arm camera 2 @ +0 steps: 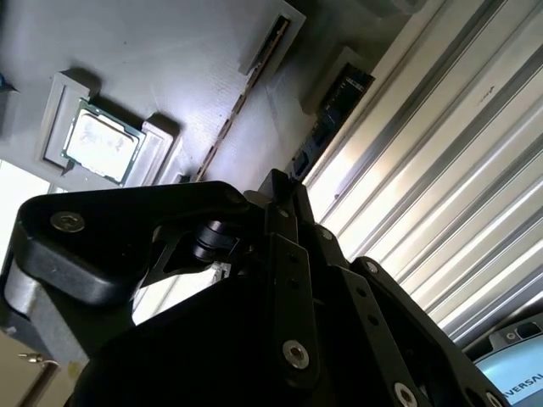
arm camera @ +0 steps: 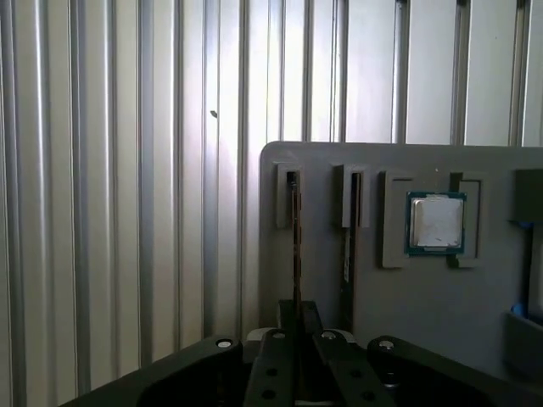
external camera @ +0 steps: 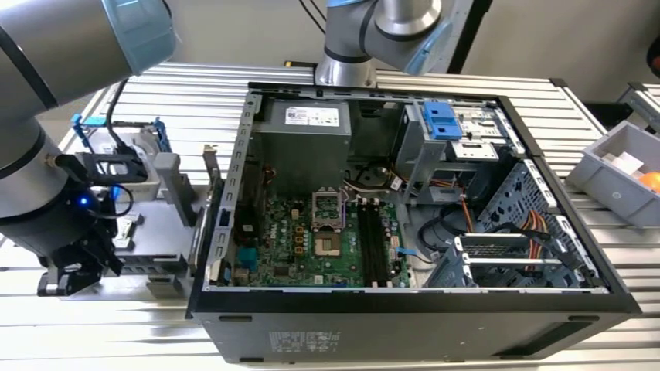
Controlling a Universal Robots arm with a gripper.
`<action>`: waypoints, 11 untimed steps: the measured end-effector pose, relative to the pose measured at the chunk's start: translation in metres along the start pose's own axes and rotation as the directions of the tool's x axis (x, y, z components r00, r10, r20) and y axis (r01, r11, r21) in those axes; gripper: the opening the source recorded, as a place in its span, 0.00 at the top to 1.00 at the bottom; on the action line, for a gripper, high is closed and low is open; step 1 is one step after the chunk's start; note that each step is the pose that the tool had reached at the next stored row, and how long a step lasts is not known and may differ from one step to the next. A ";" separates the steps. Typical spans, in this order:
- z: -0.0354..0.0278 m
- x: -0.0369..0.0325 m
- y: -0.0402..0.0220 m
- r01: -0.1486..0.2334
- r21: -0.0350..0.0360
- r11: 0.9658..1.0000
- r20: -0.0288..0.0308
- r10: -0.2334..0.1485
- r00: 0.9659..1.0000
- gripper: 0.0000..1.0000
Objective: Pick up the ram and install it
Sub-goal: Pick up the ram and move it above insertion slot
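In both wrist views the ram is a thin dark stick seen edge-on, standing in a slot of the grey holder plate. My gripper has its fingers drawn close on the stick's near end, one on each side. A second stick stands in the slot beside it. In the exterior view the gripper hangs low over the holder at that view's left. The motherboard's long black slots lie inside the open computer case.
A square silver processor chip rests in a pocket of the same plate. The plate sits on a ribbed metal table. A grey bin stands at the exterior view's right. Cables and a drive cage crowd the case's right half.
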State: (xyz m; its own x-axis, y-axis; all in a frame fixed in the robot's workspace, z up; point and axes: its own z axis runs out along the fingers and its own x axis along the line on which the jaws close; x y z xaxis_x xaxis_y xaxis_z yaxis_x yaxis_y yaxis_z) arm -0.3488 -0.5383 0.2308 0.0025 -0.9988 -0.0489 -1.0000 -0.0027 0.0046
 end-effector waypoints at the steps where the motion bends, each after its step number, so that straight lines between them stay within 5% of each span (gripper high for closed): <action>1: -0.0009 0.0000 0.0000 0.000 0.000 1.000 0.000 0.000 1.000 1.00; 11: -0.0098 -0.0005 0.0000 0.000 0.000 1.000 0.000 0.000 1.000 1.00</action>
State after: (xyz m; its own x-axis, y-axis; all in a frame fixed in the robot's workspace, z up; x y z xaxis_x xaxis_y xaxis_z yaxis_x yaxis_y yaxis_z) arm -0.3488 -0.5383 0.2406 0.0025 -0.9988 -0.0489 -1.0000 -0.0027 0.0046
